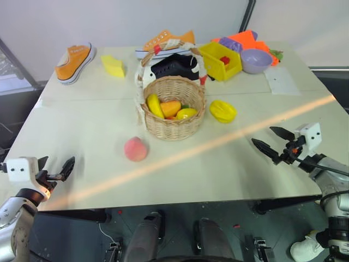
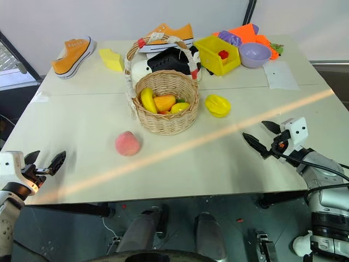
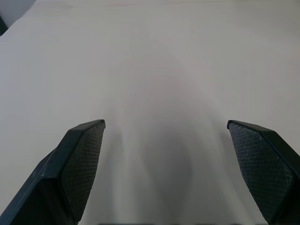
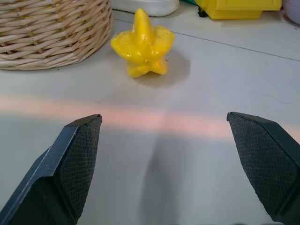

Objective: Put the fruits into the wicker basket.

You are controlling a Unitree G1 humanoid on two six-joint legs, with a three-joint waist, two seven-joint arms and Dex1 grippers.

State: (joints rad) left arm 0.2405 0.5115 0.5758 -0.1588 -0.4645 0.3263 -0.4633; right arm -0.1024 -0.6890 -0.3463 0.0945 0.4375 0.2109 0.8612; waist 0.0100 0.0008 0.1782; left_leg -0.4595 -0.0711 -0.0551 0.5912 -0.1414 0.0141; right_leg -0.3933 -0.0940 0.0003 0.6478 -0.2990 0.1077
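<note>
Wicker basket [image 1: 173,109] holds several fruits; peach [image 1: 135,149], yellow fruit [image 1: 222,111] outside.

Wicker basket [image 1: 173,112]: tan woven cane, rough and matt, handle wrapped in whitish cloth. Ridged yellow fruit [image 4: 143,45] is smooth, glossy plastic; the peach [image 1: 135,149] looks matt, possibly velvety. Table [image 1: 98,125] is pale, smooth and matt; gripper pads [image 4: 82,161] are black with fine cross-hatch texture.
</note>
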